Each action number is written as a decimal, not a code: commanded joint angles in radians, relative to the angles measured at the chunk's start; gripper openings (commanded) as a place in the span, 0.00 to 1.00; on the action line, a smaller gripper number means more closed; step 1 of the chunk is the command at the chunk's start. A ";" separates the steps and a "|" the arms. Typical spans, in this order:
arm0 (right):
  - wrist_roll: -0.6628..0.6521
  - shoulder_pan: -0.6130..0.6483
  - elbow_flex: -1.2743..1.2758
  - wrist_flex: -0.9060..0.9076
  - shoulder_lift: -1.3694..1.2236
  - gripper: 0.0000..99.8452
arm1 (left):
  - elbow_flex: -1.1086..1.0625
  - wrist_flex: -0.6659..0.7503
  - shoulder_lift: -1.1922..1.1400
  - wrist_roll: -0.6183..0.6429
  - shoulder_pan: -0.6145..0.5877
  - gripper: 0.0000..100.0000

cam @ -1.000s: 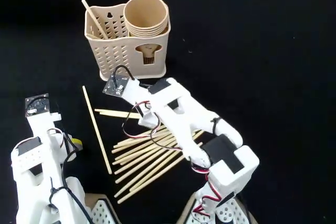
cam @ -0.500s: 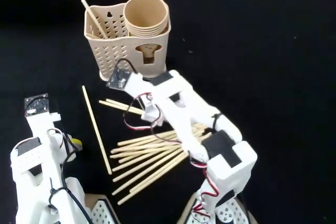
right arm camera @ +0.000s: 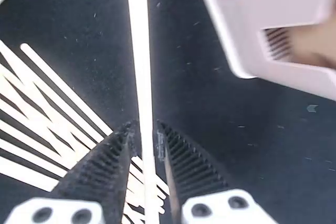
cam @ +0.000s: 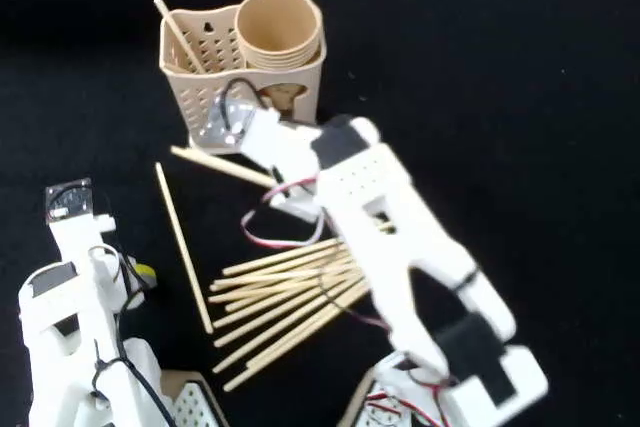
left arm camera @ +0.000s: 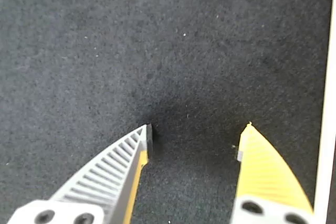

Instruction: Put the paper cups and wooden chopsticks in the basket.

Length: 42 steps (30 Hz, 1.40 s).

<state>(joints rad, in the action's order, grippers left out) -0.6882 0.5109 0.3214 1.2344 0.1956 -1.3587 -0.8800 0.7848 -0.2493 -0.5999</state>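
Observation:
A beige perforated basket (cam: 205, 97) stands at the back left, with a stack of paper cups (cam: 280, 27) and one chopstick (cam: 180, 35) in it. My right gripper (cam: 285, 190) is just in front of the basket, shut on a single wooden chopstick (cam: 220, 165) that sticks out to the left. In the right wrist view that gripper (right arm camera: 144, 127) clamps the chopstick (right arm camera: 137, 51), with the basket (right arm camera: 273, 19) close ahead. Several chopsticks (cam: 290, 292) lie fanned on the cloth. My left gripper (left arm camera: 197, 129) hangs open over bare black cloth at the front left.
One loose chopstick (cam: 183, 247) lies by itself left of the pile, near the left arm (cam: 75, 277). A pale straight strip (left arm camera: 328, 103) runs along one side of the left wrist view. Black cloth stretches free to the right of the basket.
The right arm has stretched out and carried the gripped chopstick up off the pile and toward the basket. The left arm has stayed still.

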 commanded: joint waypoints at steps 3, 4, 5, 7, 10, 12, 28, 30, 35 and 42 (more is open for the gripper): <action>0.083 -0.011 -0.067 -0.009 0.243 0.01 | -0.001 0.009 0.006 0.006 -0.002 0.28; 0.106 -0.009 -0.077 -0.021 0.274 0.01 | -0.001 0.009 0.006 0.006 -0.002 0.28; 0.129 -0.009 -0.091 -0.031 0.300 0.01 | -0.001 0.009 0.006 0.006 -0.002 0.28; 0.175 -0.009 -0.120 -0.061 0.338 0.01 | -0.001 0.009 0.006 0.006 -0.002 0.28; 0.245 -0.009 -0.173 -0.120 0.349 0.01 | -0.001 0.009 0.006 0.008 -0.002 0.28; 0.288 -0.009 -0.208 -0.167 0.348 0.01 | -0.001 0.009 0.006 0.008 -0.002 0.28; 0.414 0.133 -0.018 -1.238 0.162 0.01 | -0.002 0.009 0.006 0.009 -0.002 0.28; 0.416 0.133 -0.041 -1.287 0.101 0.01 | -0.002 0.009 0.006 0.009 -0.002 0.28; 0.489 0.129 -0.170 -1.295 -0.070 0.01 | -0.002 0.009 0.006 0.009 -0.002 0.28; 0.623 0.041 -0.305 -1.287 -0.255 0.01 | -0.002 0.009 0.006 0.009 -0.002 0.28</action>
<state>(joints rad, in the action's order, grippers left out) -0.0944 0.5892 0.0913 -0.0330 -0.0361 -1.3587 -0.8800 0.7848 -0.2493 -0.5999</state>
